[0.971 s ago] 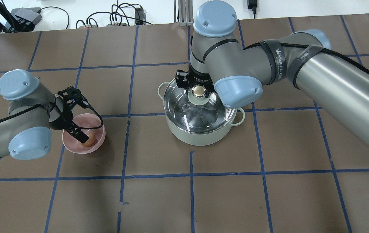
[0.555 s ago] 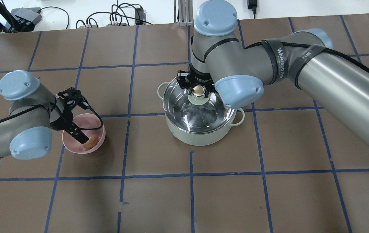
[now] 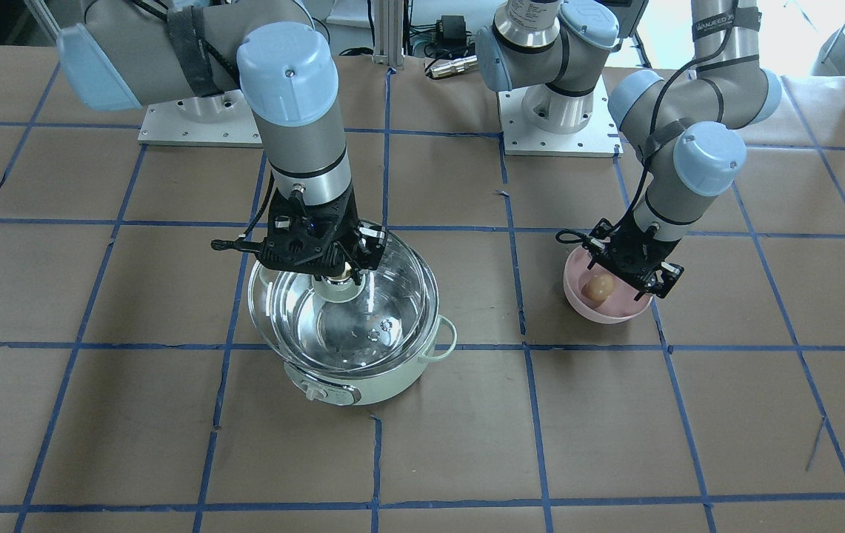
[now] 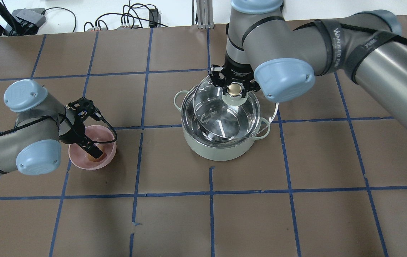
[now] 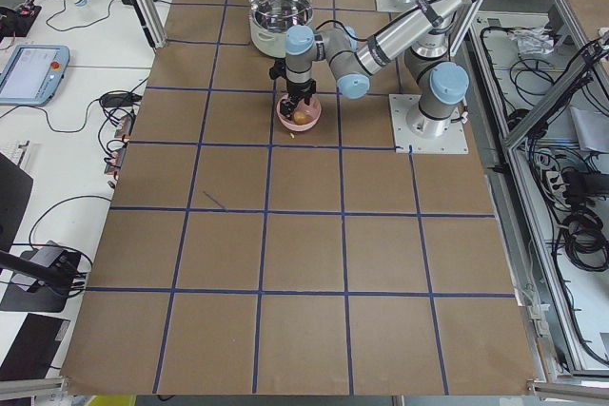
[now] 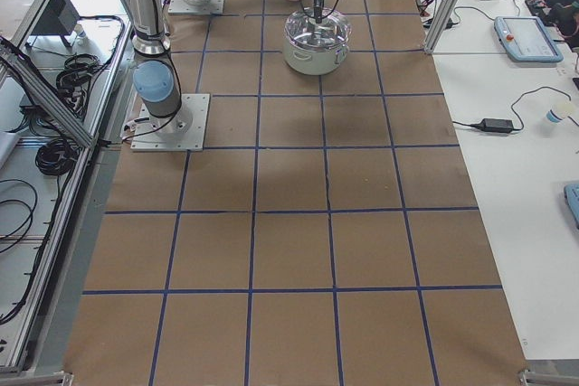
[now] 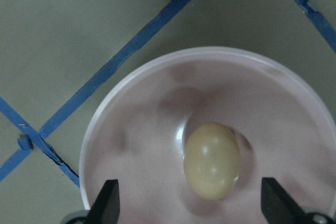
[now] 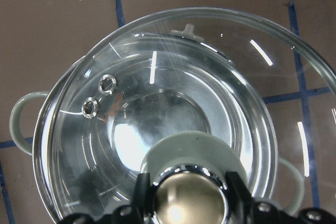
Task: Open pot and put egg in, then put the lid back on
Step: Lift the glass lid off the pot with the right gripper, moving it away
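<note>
The mint-green pot (image 4: 221,148) stands mid-table, its control knob visible in the front view (image 3: 326,391). My right gripper (image 4: 234,88) is shut on the beige-gold knob (image 8: 189,198) of the glass lid (image 4: 237,121). It holds the lid tilted above the pot, shifted toward the pot's right and far side. The lid also shows in the front view (image 3: 378,311). The egg (image 7: 211,160) lies in a pink bowl (image 4: 108,155). My left gripper (image 7: 191,203) is open just above the bowl, with a fingertip on either side of the egg and not touching it.
The brown table is marked into squares by blue tape. The two arm bases (image 3: 555,126) stand at the robot's edge. Cables and power bricks (image 4: 132,19) lie beyond the far edge.
My right gripper has lifted the lid off the pot's rim and carried it up and to the right. My left gripper has shifted slightly over the egg in the bowl.
</note>
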Robot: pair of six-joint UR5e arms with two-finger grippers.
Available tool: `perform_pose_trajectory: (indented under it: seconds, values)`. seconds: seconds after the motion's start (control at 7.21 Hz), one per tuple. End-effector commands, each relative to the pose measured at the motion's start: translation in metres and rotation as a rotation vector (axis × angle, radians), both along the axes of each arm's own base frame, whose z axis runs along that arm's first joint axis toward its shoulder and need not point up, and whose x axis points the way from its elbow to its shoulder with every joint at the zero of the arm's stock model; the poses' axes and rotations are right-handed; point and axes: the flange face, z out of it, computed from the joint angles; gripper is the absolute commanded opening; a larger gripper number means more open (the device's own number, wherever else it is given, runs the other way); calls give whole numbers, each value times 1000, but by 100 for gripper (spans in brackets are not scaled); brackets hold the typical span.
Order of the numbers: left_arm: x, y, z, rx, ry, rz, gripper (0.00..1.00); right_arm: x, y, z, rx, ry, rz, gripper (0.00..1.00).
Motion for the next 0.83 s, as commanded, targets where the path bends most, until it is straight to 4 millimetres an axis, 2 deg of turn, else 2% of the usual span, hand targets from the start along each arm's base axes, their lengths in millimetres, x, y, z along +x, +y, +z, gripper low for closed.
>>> perform_pose_trajectory:
  seconds: [0.0,0.14,0.28,0.55,0.69]
  values:
    - [-2,4,-8,17,7,-2,94,-75,-5,30,12,7,23,42]
    - [-2,5,-9,19,8,-2,93,-95,-7,37,6,9,35,42]
    - [-2,5,-10,13,7,-2,92,-103,-9,42,-8,12,66,41]
    - [-2,5,-14,19,8,-2,82,-133,-11,50,-19,18,81,41]
    - [-2,4,-15,18,6,-2,81,-150,-13,51,-12,22,102,41]
